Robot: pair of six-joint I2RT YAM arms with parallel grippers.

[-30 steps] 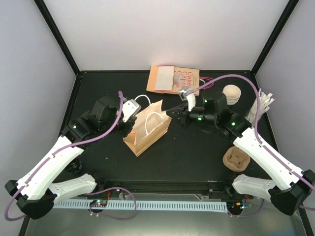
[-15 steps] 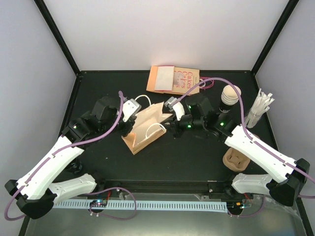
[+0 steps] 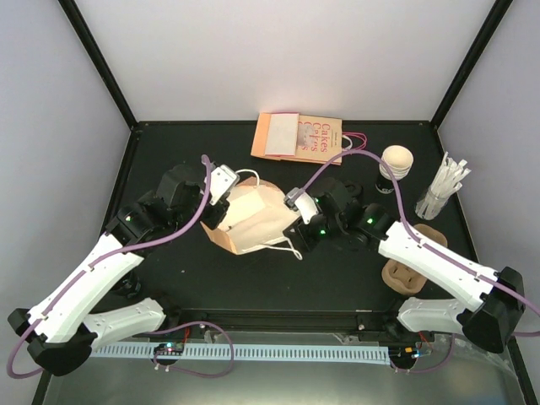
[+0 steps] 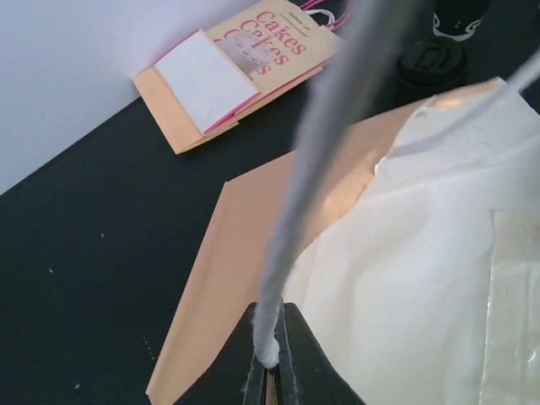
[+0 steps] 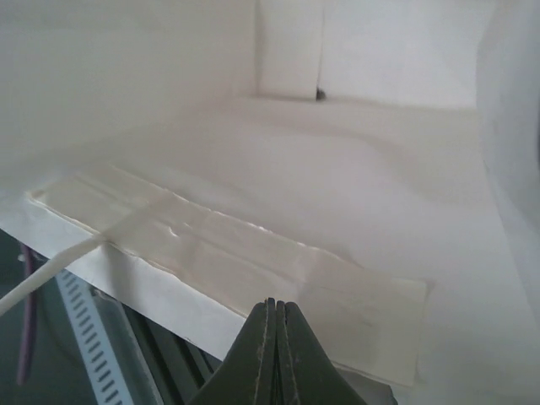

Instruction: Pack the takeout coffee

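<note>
Takeout coffee (image 3: 395, 162) found upright by right arm, long axis vertical. Black lid (image 4: 430, 59) noted on top of it. Cup stood right of centre, w/ straws (image 3: 445, 179) to its right. Room betw. cup and bag is taken up by right arm (image 3: 439, 261). Brown paper bag (image 3: 253, 221) upright at centre, mouth facing up. Right tool (image 5: 272, 314) seen clenched at bag mouth over inner rim; whether paper is pinched cannot be told. Left tool (image 4: 268, 354) clenched on bag's white handle cord (image 4: 291, 211). Open desk surface observed from bag to near edge. Pulp carrier (image 3: 409, 272) at front right.
</note>
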